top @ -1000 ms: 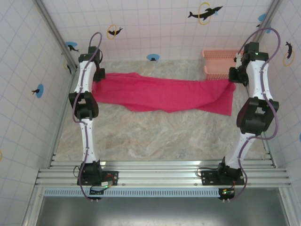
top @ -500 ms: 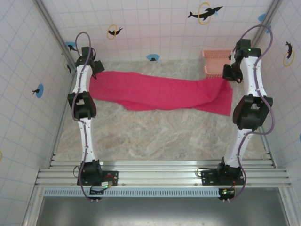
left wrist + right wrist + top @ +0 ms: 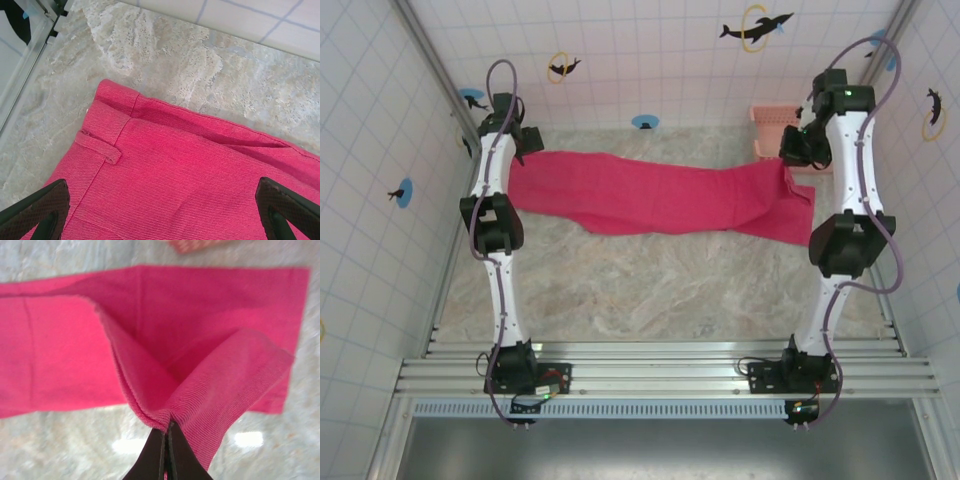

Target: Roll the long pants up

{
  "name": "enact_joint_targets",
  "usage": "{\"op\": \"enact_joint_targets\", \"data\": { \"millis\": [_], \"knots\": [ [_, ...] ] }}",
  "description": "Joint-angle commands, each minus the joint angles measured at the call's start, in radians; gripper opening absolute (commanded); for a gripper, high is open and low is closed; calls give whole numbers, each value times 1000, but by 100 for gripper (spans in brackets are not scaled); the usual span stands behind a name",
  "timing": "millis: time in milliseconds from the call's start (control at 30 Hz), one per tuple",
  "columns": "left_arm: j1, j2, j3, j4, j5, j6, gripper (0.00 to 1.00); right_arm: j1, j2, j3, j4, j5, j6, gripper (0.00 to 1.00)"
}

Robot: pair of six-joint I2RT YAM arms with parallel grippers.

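Pinching a raised fold of the long pants point(image 3: 210, 315) tight in my right claw point(image 3: 166, 432), I hover my left claw point(image 3: 160, 197), fingers point(image 3: 40, 210) wide apart, with their waistband point(image 3: 107, 117) just ahead.

a beige marble-patterned table point(image 3: 650, 290) carries bright pink-red fabric long pants point(image 3: 650, 195), stretched left to right across its far half. a salmon-pink plastic lattice basket point(image 3: 768, 128) stands in the far right corner.
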Motion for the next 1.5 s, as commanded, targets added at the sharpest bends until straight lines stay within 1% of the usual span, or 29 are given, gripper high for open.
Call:
{"op": "enact_joint_targets", "data": {
  "millis": [0,133,233,300,400,467,567,700,833,1000,1033,1067,1100,1167,1233,1267,1333,1400,1467],
  "knots": [
    [-1,-49,27,-54,5,70,97,21,-132,-81,-43,-115,117,0],
    [5,-65,-9,-57,11,85,97,42,-252,-147,-31,-150,168,0],
    [7,-65,-20,-62,11,87,98,19,-334,-252,-16,-196,201,0],
    [7,-63,-20,-58,21,85,97,-23,-393,-360,23,-234,227,0],
    [6,-63,-20,-54,40,78,97,-108,-468,-554,163,-333,295,0],
    [6,-67,-23,-53,43,79,97,-162,-485,-626,204,-349,303,0],
    [6,-66,-29,-55,41,86,97,-222,-419,-635,179,-337,221,0],
    [5,-63,-36,-62,42,92,97,-246,-268,-584,188,-295,129,0],
    [1,-62,-34,-76,26,107,97,-246,-64,-443,197,-273,60,0],
    [-7,-56,-12,-102,8,131,97,-253,173,-162,133,-125,-21,0],
    [-8,-54,-7,-110,1,133,97,-253,217,-103,122,-107,-31,4],
    [-11,-52,-5,-115,-2,140,97,-253,262,-42,110,-51,-40,10],
    [-13,-51,-4,-121,-7,145,97,-251,291,8,104,-25,-49,16],
    [-21,-55,-4,-132,-23,154,98,-247,342,108,101,44,-69,24],
    [-31,-56,-4,-141,-30,164,97,-241,368,195,100,131,-85,41],
    [-36,-57,-4,-148,-34,166,97,-239,371,227,101,182,-97,47],
    [-48,-63,-4,-156,-39,169,97,-240,347,246,106,279,-116,54],
    [-63,-67,-4,-164,-47,174,98,-247,299,201,106,287,-121,56],
    [-81,-73,-7,-173,-50,183,97,-255,214,84,110,257,-118,56]
  ]
}}
